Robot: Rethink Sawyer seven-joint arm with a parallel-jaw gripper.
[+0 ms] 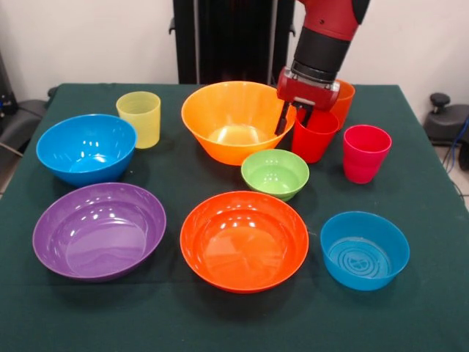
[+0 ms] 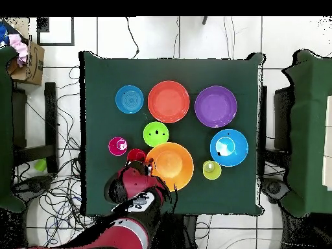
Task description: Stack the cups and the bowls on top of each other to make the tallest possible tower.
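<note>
Between the spread fingers (image 1: 282, 117) of the gripper (image 1: 293, 117) sits one side of the red cup (image 1: 314, 139), its rim unclamped; lowering squarely before closing should keep it from tipping.

Dark green table (image 1: 220, 323), cardboard box (image 2: 29, 61) beside it, loose cables (image 2: 61, 188) on tiled floor (image 2: 194, 35)

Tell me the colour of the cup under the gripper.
Red cup, below the gripper; the front view shows it best.
</note>
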